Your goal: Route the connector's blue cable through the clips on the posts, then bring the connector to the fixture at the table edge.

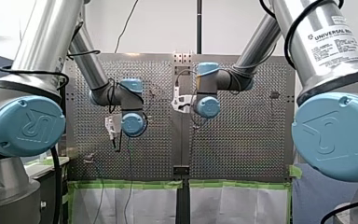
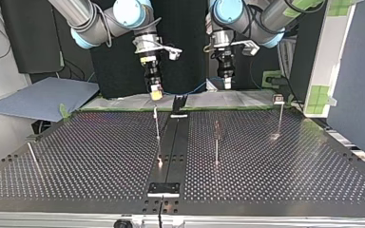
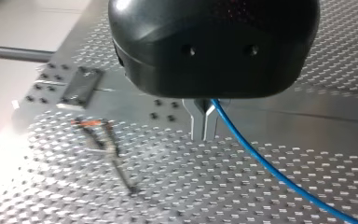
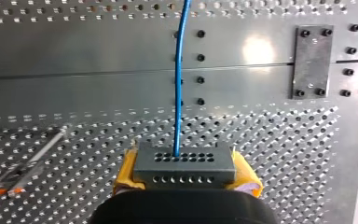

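Observation:
In the right wrist view, my right gripper [image 4: 185, 179] is shut on a grey connector [image 4: 185, 165], which sits between its yellow pads [image 4: 126, 175]. The blue cable [image 4: 179, 79] leaves the connector's top and runs straight ahead over the perforated table. In the left wrist view, my left gripper [image 3: 204, 125] has its metal fingers shut on the blue cable [image 3: 270, 168], which trails away to one side. At the top view's far edge, my right gripper [image 2: 156, 94] and my left gripper [image 2: 226, 83] hang above the table, with the blue cable [image 2: 192, 90] sagging between them.
Thin posts stand on the table in the top view: one [image 2: 157, 124] below my right gripper, one [image 2: 216, 141] at the middle, one [image 2: 279, 114] at the far right and one [image 2: 32, 156] at the left. A black block [image 2: 178, 103] stands at the far edge. A black plate [image 2: 163, 188] lies at the near edge.

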`<state>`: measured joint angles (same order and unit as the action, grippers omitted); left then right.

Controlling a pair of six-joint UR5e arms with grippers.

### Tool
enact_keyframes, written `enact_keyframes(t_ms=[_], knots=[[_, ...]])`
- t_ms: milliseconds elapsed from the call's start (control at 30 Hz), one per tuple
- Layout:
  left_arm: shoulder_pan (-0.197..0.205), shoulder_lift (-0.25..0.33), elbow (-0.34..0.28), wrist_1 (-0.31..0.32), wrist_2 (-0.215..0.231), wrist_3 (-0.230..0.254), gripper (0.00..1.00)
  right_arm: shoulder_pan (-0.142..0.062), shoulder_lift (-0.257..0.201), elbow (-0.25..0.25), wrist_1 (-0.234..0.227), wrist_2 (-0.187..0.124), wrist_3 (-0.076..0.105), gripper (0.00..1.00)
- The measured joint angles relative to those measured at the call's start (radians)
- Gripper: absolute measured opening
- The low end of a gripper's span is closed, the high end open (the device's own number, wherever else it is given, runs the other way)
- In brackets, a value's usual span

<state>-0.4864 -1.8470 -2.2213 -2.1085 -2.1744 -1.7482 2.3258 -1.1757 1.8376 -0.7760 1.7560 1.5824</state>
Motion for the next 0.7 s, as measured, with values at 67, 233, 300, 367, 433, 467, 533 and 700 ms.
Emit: enact_keyframes(t_ms=[67, 233, 300, 367, 433, 467, 533, 700], knots=[[0.004, 0.015, 0.015, -0.015, -0.003, -0.006, 0.02, -0.001, -0.003, -0.016, 0.016, 0.000, -0.001, 0.00], [0.019, 0.058, 0.053, -0.058, -0.007, -0.015, 0.02, -0.006, -0.007, -0.049, 0.064, -0.001, 0.000, 0.00], [0.027, 0.077, 0.060, -0.076, -0.007, -0.020, 0.02, -0.010, -0.008, -0.055, 0.081, -0.001, 0.001, 0.00], [0.033, 0.094, 0.063, -0.094, -0.009, -0.021, 0.02, -0.013, -0.008, -0.059, 0.097, -0.002, 0.002, 0.00], [0.041, 0.113, 0.068, -0.112, -0.014, -0.020, 0.02, -0.017, -0.008, -0.063, 0.116, -0.004, 0.002, 0.00], [0.045, 0.121, 0.070, -0.121, -0.018, -0.019, 0.02, -0.019, -0.008, -0.066, 0.124, -0.005, 0.002, 0.00], [0.052, 0.134, 0.076, -0.140, -0.022, -0.018, 0.02, -0.023, -0.008, -0.071, 0.141, -0.007, 0.002, 0.00], [0.067, 0.143, 0.091, -0.165, -0.009, -0.015, 0.02, -0.035, -0.008, -0.088, 0.177, -0.015, 0.001, 0.00]])
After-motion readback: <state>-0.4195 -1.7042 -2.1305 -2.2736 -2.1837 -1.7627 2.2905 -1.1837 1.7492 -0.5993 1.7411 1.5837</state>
